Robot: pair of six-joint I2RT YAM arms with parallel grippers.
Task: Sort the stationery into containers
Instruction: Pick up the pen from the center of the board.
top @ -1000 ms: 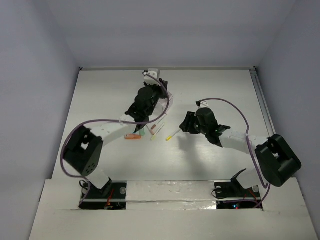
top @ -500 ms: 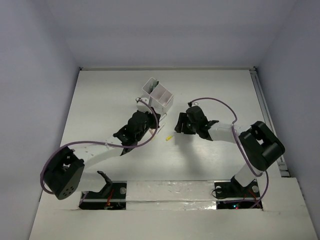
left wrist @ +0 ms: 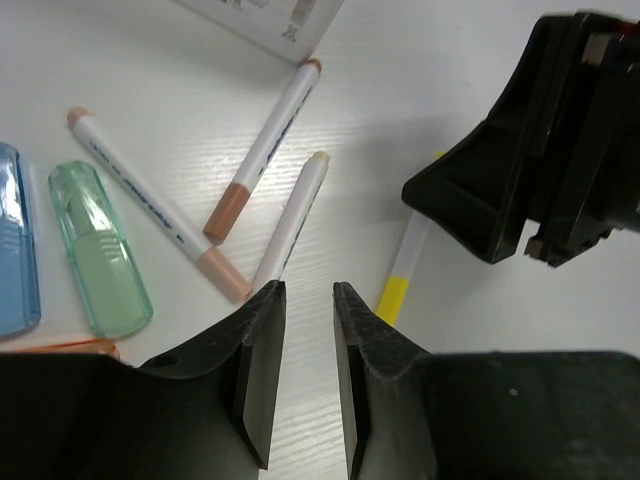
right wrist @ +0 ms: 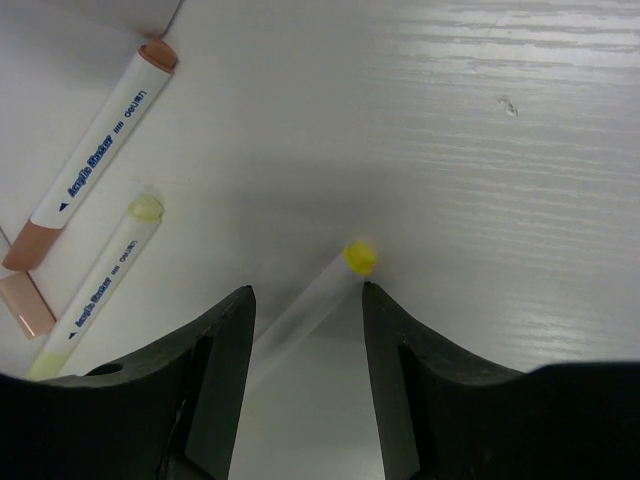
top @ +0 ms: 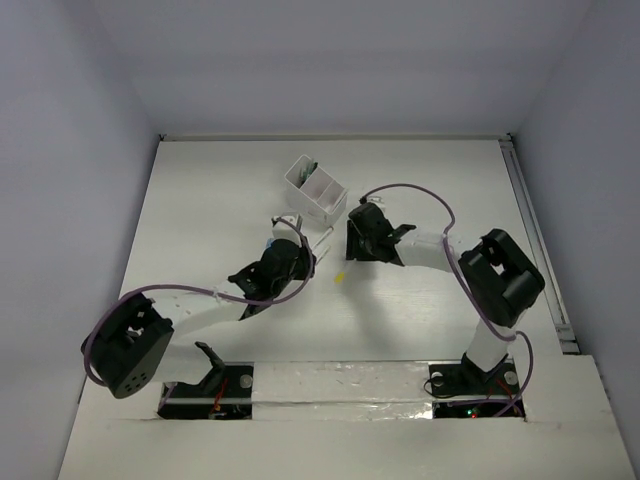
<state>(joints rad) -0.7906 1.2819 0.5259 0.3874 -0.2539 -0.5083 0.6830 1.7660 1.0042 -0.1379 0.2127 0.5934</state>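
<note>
The right gripper's [right wrist: 306, 300] jaws stand parted, one on either side of the yellow-tipped pen [right wrist: 350, 265], which lies slanted on the table [right wrist: 500, 120] with its shaft running back between them; neither finger visibly touches it, so it is straddled rather than pinched. The left gripper [left wrist: 305, 300] has its jaws drawn close with only a narrow gap and nothing held in it. The near end of a pale-yellow-capped marker [left wrist: 292, 220] runs down to the tip of one of its fingers [left wrist: 258, 370]. Beside that marker lie a brown-capped marker [left wrist: 265, 150] and a peach-ended marker [left wrist: 150, 200], the first's lower end close to the second's side. Further out in the left wrist view sit a green chunky piece [left wrist: 100, 250], a blue chunky piece [left wrist: 15, 250] at the frame edge and a sliver of an orange piece [left wrist: 60, 347]. From above, the two grippers face each other across this cluster, and the white box [top: 315, 190] stands just beyond them, set at an angle; all these pieces lie outside it on the table.
</note>
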